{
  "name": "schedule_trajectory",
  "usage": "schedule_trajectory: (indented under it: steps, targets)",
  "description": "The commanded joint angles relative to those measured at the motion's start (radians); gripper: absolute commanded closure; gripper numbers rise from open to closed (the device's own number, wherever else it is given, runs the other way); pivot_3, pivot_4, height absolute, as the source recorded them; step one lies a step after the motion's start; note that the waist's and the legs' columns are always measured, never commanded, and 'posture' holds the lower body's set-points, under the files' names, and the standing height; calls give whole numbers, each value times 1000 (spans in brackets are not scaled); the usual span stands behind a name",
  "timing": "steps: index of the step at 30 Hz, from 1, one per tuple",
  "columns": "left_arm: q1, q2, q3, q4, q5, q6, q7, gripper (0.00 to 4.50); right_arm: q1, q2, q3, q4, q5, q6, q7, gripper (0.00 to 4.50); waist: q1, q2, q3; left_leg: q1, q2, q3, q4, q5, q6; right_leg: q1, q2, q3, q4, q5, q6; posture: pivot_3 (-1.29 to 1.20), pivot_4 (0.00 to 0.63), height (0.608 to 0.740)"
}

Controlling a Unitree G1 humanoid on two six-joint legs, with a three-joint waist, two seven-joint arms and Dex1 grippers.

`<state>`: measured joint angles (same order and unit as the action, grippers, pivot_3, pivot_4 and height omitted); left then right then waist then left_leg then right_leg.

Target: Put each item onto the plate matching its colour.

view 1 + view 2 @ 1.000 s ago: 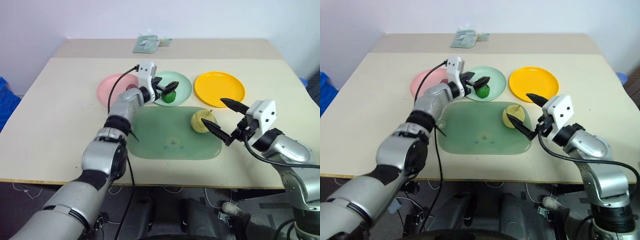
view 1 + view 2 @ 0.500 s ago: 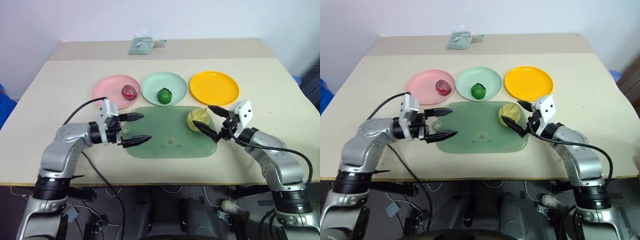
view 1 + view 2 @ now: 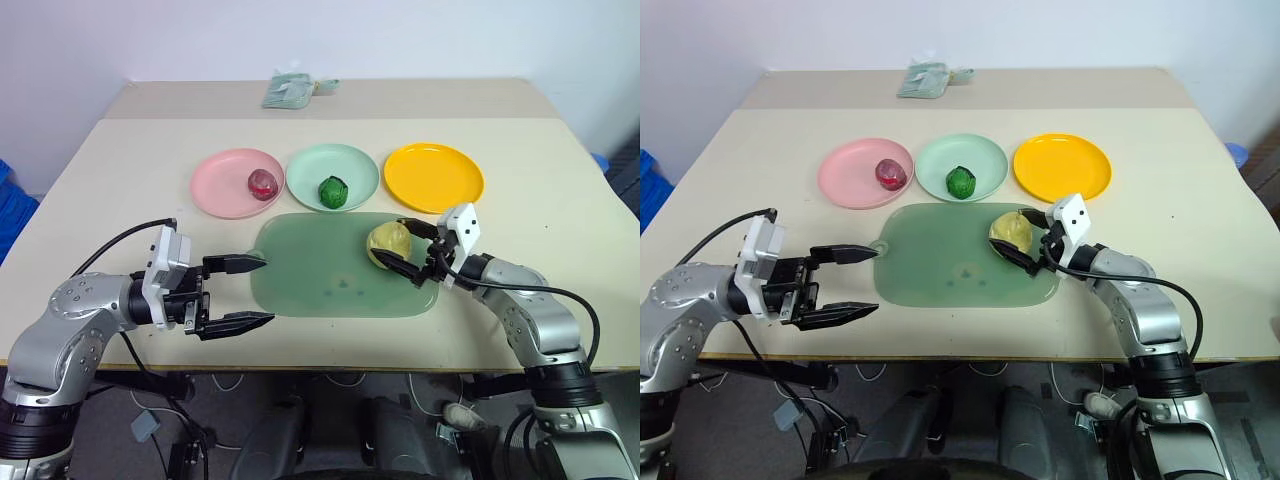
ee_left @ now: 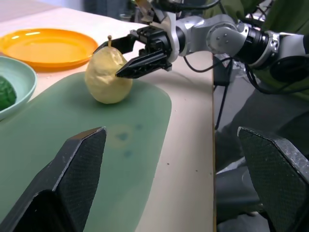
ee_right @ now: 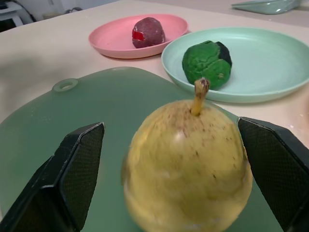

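Observation:
The pale yellow pear (image 3: 387,243) stands on the right part of the green mat (image 3: 320,270). My right gripper (image 3: 409,250) is open, one black finger on each side of the pear, close to its skin. The pear (image 5: 188,159) sits between those fingers in the right wrist view. The dark red fruit (image 3: 262,182) lies on the pink plate (image 3: 222,185). The dark green ball (image 3: 333,190) lies on the mint green plate (image 3: 355,168). The orange-yellow plate (image 3: 434,178) holds nothing. My left gripper (image 3: 252,292) is open and empty, at the mat's left edge near the table front.
A folded pale green packet (image 3: 293,90) lies at the back of the beige table (image 3: 120,190). A blue crate (image 3: 12,205) stands beyond the table's left side. The mat's middle is bare.
My left arm has drawn back from the mint plate to the near left, leaving the green ball there. My right gripper has moved in around the pear and its fingers are still as wide open as before.

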<state>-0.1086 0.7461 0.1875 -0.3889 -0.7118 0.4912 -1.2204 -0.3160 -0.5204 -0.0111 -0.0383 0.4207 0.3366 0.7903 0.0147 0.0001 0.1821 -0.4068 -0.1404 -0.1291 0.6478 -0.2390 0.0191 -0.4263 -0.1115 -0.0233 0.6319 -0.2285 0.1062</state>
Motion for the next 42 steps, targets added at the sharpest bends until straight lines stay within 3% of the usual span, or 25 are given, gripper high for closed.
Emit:
schedule_trajectory:
  steps: [1,3,7,10,16,20,23,28,29,32,36,42]
  targets:
    - [-2,-8,16,-54,-28,-12,32,0,-18,11,-8,-3,-6,-22,8,1330,-2,0,0,0,0,0,0,0,0,0,0,0,0,0,0,0,150,740]
    - [-6,-10,19,-51,-30,-14,48,0,-32,13,-13,4,-17,-34,2,2122,-2,0,0,0,0,0,0,0,0,0,0,0,0,0,0,0,150,740]
    - [-4,-11,21,-59,-20,-28,74,0,-89,12,-47,30,-3,-37,-1,2122,-4,0,0,0,0,0,-1,0,0,-1,0,0,0,0,0,0,150,740]
    - [-9,-21,37,-82,-40,-21,122,0,-220,15,-84,140,13,-56,1,2122,-5,1,1,0,0,1,-1,0,0,-1,0,0,0,1,0,0,150,740]
    - [27,-52,50,-136,-30,-32,211,0,-594,24,-100,731,-143,-346,-82,2122,-9,1,1,0,0,1,-2,0,-1,-1,1,0,0,2,1,0,150,740]
    - [61,-69,55,-172,-15,-46,262,0,-767,32,-93,1086,-237,-504,-174,2122,-10,1,1,0,0,1,-3,4,-6,-1,0,0,-2,2,1,0,150,740]
    - [84,-72,67,-191,-3,-52,308,0,-835,48,-90,1259,-293,-537,-265,2122,-15,1,1,0,0,1,-4,4,-6,-1,0,1,-2,2,1,0,150,740]
    - [122,-71,93,-224,-11,-26,391,0,-841,73,-98,1352,-343,-528,-334,2122,-31,2,1,0,0,1,-4,4,-7,-2,1,1,-1,2,1,0,150,740]
    - [128,-71,96,-228,-14,-24,402,0,-840,76,-102,1357,-347,-526,-336,1173,-33,2,1,0,0,1,-4,5,-8,-2,1,1,-1,2,0,0,150,740]
    - [137,-75,95,-232,8,-29,443,0,-838,78,-114,1361,-354,-530,-333,36,-34,2,1,0,1,1,-4,5,-8,-2,2,2,0,2,0,0,150,740]
    - [140,-59,61,-216,102,-21,514,0,-837,62,-137,1348,-349,-548,-336,36,-33,2,1,0,1,1,-4,5,-8,-2,3,3,0,2,0,0,150,740]
    - [115,-176,46,-106,141,-111,557,0,-798,8,-178,1255,-318,-614,-238,36,-28,3,1,0,1,1,-4,5,-8,-2,6,4,-1,2,1,0,150,740]
